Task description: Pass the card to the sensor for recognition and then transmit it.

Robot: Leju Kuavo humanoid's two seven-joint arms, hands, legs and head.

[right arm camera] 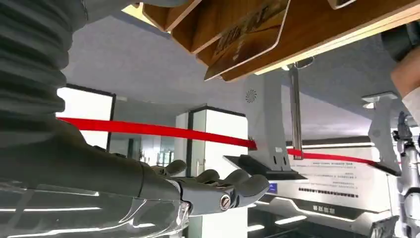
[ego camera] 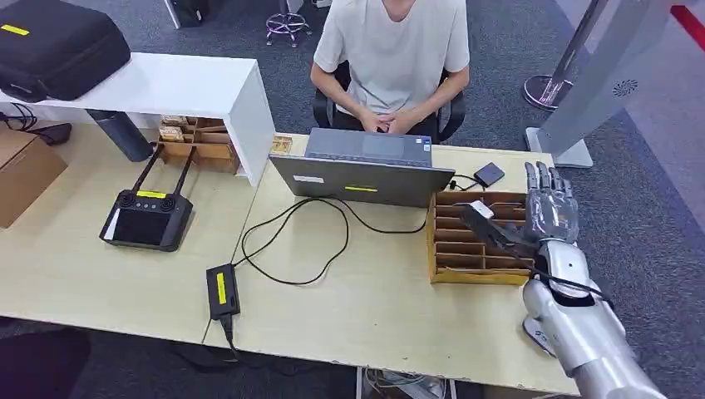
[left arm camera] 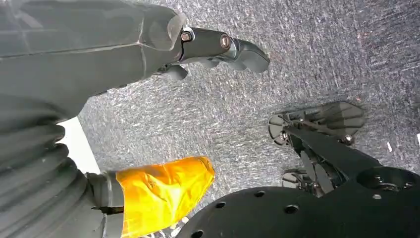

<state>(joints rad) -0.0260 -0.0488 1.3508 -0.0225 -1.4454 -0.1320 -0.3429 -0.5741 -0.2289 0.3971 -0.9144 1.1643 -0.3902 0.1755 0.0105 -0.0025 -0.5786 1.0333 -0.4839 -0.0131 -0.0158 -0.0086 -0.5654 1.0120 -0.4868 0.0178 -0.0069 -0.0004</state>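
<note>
A card sits in a slot of the wooden card rack at the right end of the desk; in the right wrist view its brown printed face pokes out past the rack's wooden dividers, and the print is too blurred to read. In the head view the rack's slots are small and partly covered by the hand, so the cards in them are hard to pick out.

The right hand hovers over the right side of the rack, fingers stretched out straight and apart, its dark wrist-camera mount reaching across the slots. It holds nothing. The right wrist view shows the same fingers extended and free, with the rack just beside them.

The small black sensor lies on the desk just beyond the rack, a thin cable running from it toward the grey laptop. A person in a white shirt sits behind the laptop with both hands together at its far edge.

The left hand hangs beside the robot over grey carpet, fingers loosely extended and empty.

Farther left on the desk lie a black power adapter with a yellow label, a black controller with two antennas, a cardboard box and a white shelf carrying a black case.
</note>
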